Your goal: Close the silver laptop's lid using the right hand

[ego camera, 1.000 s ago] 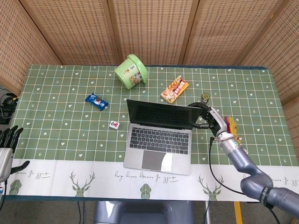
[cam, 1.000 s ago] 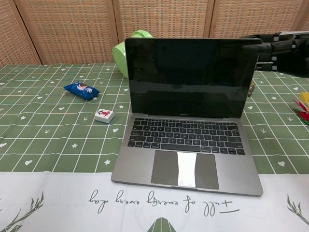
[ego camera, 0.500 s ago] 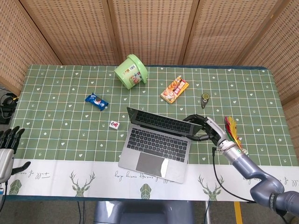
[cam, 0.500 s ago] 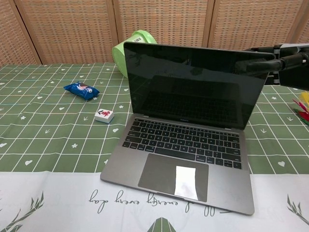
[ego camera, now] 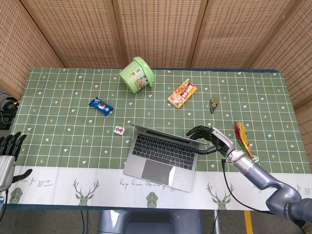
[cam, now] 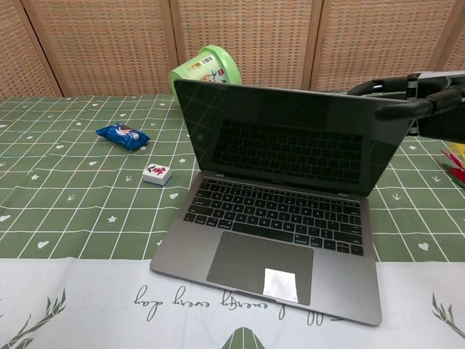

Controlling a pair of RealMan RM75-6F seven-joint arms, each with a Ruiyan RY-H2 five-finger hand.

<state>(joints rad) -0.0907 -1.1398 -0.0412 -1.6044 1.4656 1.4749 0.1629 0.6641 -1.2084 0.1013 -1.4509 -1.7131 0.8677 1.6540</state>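
Observation:
The silver laptop (ego camera: 163, 152) lies near the table's front edge, its base turned slightly askew. Its lid (cam: 290, 142) is partly lowered and leans forward over the keyboard (cam: 272, 211). My right hand (ego camera: 208, 138) is at the lid's top right corner. In the chest view its fingers (cam: 378, 89) lie behind the lid's top edge and one finger sits at the front of that corner. My left hand (ego camera: 8, 152) hangs off the table's front left edge, fingers apart and holding nothing.
A green tub (ego camera: 138, 74) lies tipped at the back. Left of the laptop are a blue snack packet (ego camera: 100, 105) and a small white tile (ego camera: 119, 130). An orange snack pack (ego camera: 183, 93), a small dark round object (ego camera: 213, 103) and a bunch of coloured sticks (ego camera: 242, 136) lie to the right.
The lid has tilted down toward the keyboard, and my right hand has come down and forward with it. The laptop's base has twisted slightly. The left hand has stayed still.

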